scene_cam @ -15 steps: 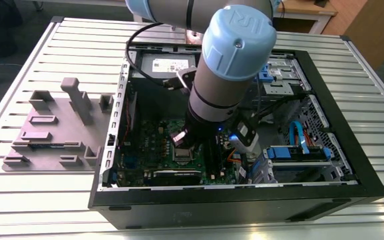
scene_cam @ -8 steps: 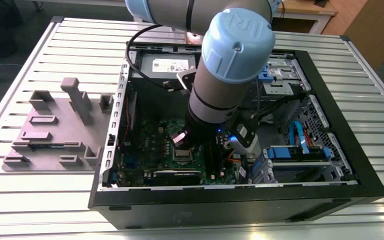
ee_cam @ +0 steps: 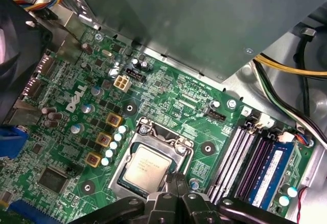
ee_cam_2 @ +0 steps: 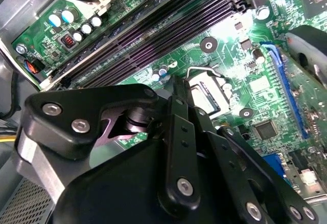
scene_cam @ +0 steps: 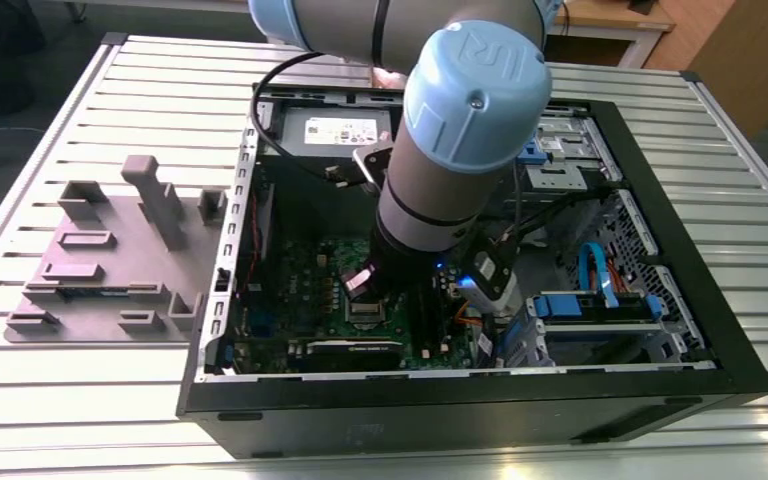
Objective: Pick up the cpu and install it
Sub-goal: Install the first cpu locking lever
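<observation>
**CPU in the socket, gripper hanging just over it**

Going from the exterior view's left across to its right:

- Grey fixture tray (scene_cam: 104,270) lies on the slatted table (scene_cam: 37,390), near the table's left edge and just beside the case wall. It has several upright posts and shallow pockets. I can't tell whether anything lies in the pockets.
- Open computer case (scene_cam: 704,300) takes up the middle and right of the table. Inside it lie the green motherboard (scene_cam: 311,300), a power supply box (scene_cam: 337,125) at the far wall, and drive bays with blue fittings (scene_cam: 598,300) toward the case's right wall.
- My arm (scene_cam: 458,150) reaches down into the case over the board.

The cpu (ee_cam: 146,173) sits flat in the socket frame (ee_cam: 134,137), roughly mid-board, between the row of small capacitors and the memory slots (ee_cam: 245,157). The frame looks open around it.

The gripper (ee_cam: 173,183) is directly above the chip's near edge in the first wrist view. The fingers look drawn close together, with nothing between them, apparently not gripping the chip.

Handling, as I judge it: light, rigid, smooth metal top, so likely slippery. The underside and socket contacts are probably delicate. I'd take it only by two opposite thin edges, kept level, with little squeeze.
</observation>
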Motion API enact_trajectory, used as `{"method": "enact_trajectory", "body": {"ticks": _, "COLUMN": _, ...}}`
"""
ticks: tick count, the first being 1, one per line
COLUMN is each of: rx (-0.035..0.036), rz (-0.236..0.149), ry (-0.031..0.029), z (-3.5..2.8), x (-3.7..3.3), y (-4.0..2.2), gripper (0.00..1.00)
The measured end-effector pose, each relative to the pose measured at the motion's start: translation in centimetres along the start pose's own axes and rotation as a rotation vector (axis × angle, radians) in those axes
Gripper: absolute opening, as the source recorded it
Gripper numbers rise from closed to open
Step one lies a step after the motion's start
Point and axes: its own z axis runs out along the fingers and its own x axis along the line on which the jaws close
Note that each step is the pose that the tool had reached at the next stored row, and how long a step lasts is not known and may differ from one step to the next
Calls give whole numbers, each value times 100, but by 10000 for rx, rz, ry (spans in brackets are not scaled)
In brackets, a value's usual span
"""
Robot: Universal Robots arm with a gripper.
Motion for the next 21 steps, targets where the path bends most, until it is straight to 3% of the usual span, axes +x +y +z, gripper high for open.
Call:
{"method": "enact_trajectory", "body": {"ticks": 15, "rx": -3, "rz": -4, "ry": -1, "z": -5, "x": 22, "y": -42, "gripper": 11}}
{"method": "enact_trajectory", "body": {"ticks": 21, "rx": 4, "rz": -497, "ry": 62, "z": -4, "x": 22, "y": -42, "gripper": 11}}
